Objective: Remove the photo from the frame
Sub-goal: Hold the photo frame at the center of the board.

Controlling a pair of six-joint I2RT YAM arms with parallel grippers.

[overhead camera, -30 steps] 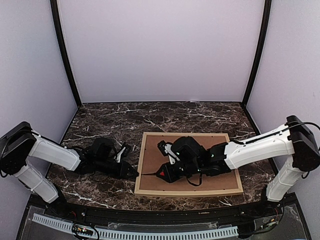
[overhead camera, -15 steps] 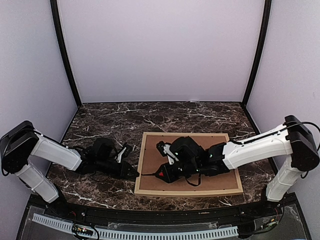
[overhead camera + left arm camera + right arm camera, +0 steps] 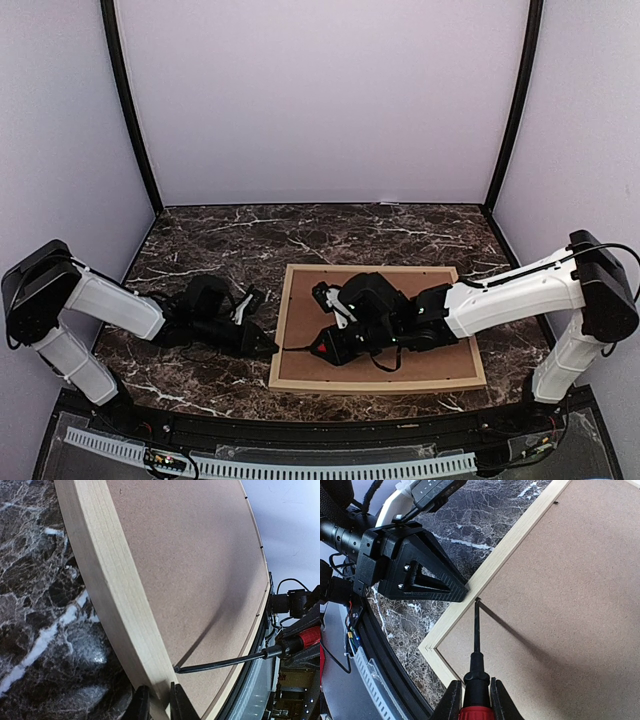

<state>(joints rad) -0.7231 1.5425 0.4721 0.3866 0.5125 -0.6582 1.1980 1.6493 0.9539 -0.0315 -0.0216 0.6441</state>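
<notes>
L arm's fingers (image 3: pixel 141 704) pinch thin light-wood rectangular frame (image 3: pixel 112 605), apparently steadying it; R arm's fingers (image 3: pixel 451 704), clamped on red-handled screwdriver (image 3: pixel 476 650), work brown backing board (image 3: pixel 560 590) edge.

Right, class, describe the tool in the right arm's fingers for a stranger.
On the marble table lies a light wooden frame, brown backing board up. Near its left edge the right fingers hold a screwdriver: uniquely, a red handle and thin black shaft.
</notes>
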